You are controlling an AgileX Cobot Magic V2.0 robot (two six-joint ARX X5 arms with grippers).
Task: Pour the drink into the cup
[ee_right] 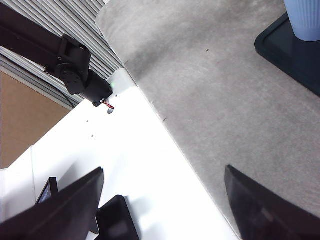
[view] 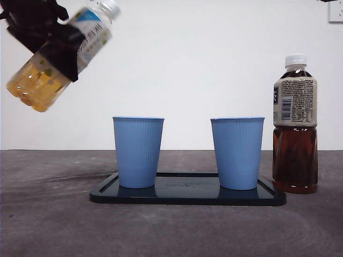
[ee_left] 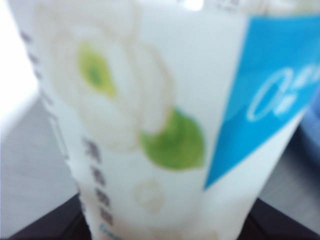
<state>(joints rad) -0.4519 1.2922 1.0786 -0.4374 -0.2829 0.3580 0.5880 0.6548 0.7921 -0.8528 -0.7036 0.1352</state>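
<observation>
The left end effector (view: 56, 51) is holding a pale tea bottle (view: 61, 51) high above the desk (view: 48, 214), up and to the side of the near blue cup (view: 138, 151). The bottle is leaning with its white cap (view: 111, 7) upward and toward the cups, probably being brought back upright to be set down; the cap looks to be on, so no liquid is leaving. Two blue cups are standing on a dark tray (view: 187, 195), likely to catch spills, and the far cup (view: 237, 152) is sitting near a dark tea bottle (view: 294, 126) that is standing upright on the desk beside the tray.

The front view is giving the bottle's height and lean. The left wrist view is showing a blurred label (ee_left: 165, 120) filling most of the picture. The right wrist view is showing the right end effector (ee_right: 165, 210) spread wide, holding nothing, waiting off to the side over the desk edge.
</observation>
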